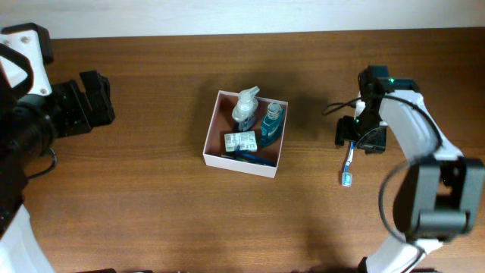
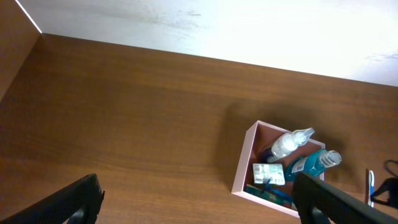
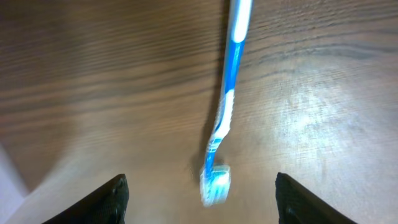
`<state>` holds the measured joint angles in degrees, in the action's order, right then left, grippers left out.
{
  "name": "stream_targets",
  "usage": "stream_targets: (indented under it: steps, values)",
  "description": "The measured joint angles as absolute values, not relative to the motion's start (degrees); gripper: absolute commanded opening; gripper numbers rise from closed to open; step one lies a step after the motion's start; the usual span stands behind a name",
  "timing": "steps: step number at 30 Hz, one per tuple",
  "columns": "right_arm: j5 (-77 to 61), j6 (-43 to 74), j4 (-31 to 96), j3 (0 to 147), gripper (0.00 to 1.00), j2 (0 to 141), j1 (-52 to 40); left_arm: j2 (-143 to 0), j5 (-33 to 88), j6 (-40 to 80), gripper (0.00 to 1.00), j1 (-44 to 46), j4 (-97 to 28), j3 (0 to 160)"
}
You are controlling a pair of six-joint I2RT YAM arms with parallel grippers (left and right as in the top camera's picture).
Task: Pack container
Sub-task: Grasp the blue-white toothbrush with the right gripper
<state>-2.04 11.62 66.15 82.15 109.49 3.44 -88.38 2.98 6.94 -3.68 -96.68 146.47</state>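
The container [image 1: 211, 138] sat at the middle of the counter [image 1: 151, 216], square and shallow, its outer walls white and its inside pinkish-brown, open on top. It was already part packed: a clear spray bottle [image 1: 246, 106] stood along the far side, a blue bottle [image 1: 271, 123] beside it toward the right wall, a green-and-white packet [image 1: 240, 141] nearer the front, and something blue under the packet (too hidden to name). The bottles stood upright, likely so that they would leave room.

Well to the right of the box, a blue-and-white toothbrush [image 3: 225, 106] rested flat on the wood, seemingly the next item due. The right pincer [image 3: 200, 186] hung just above its brush end, released, with the jaws spread wide on either side, which read as a line-up for a pick. The left pincer [image 1: 98, 97] waited far off at the left edge, also released and gripping nothing, probably parked clear of the work.
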Motion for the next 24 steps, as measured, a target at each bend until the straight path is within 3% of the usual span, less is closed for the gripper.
stream_targets:
  steps: [10, 15, 24]
  values:
    - [-2.83, 11.92, 61.91, 81.06, 0.29, 118.91, 6.61, -88.38, 2.98, 6.94, 0.99, -3.68, -96.68, 146.47]
    - [-2.42, 12.03, 60.36, 79.66, 0.04, 118.32, 6.61, -88.38, 2.98, 6.94, 0.99, -3.68, -96.68, 146.47]
    - [-2.81, 11.97, 60.16, 78.61, 0.04, 117.21, 6.72, -88.38, 2.98, 6.94, 0.99, -3.68, -96.68, 146.47]
